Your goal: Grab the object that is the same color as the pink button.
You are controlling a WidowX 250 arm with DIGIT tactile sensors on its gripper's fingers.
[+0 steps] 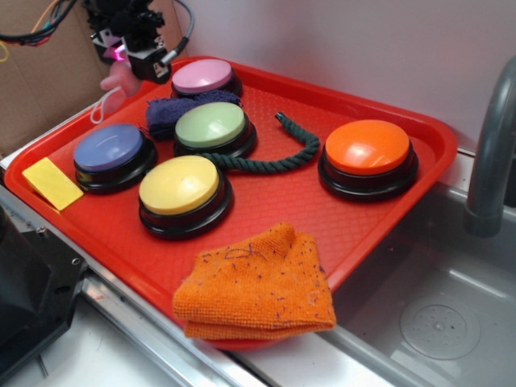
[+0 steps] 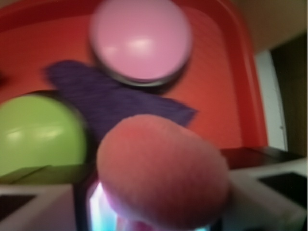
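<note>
The pink button (image 1: 203, 76) sits on its black base at the back of the red tray (image 1: 419, 133); it also shows in the wrist view (image 2: 140, 39). The small pink plush toy (image 1: 118, 76) hangs from my gripper (image 1: 122, 58) above the tray's back left edge, its pale strings (image 1: 101, 105) dangling. In the wrist view the plush (image 2: 161, 171) fills the space between my fingers (image 2: 38, 204). My gripper is shut on it, held above the dark blue cloth (image 2: 110, 103).
On the tray are a blue-lavender button (image 1: 109, 149), green button (image 1: 211, 125), yellow button (image 1: 179, 185), orange button (image 1: 367, 147), dark blue cloth (image 1: 173, 111), green rope (image 1: 286, 153), orange cloth (image 1: 258, 282) and yellow card (image 1: 52, 183). A grey faucet (image 1: 492, 153) and sink stand right.
</note>
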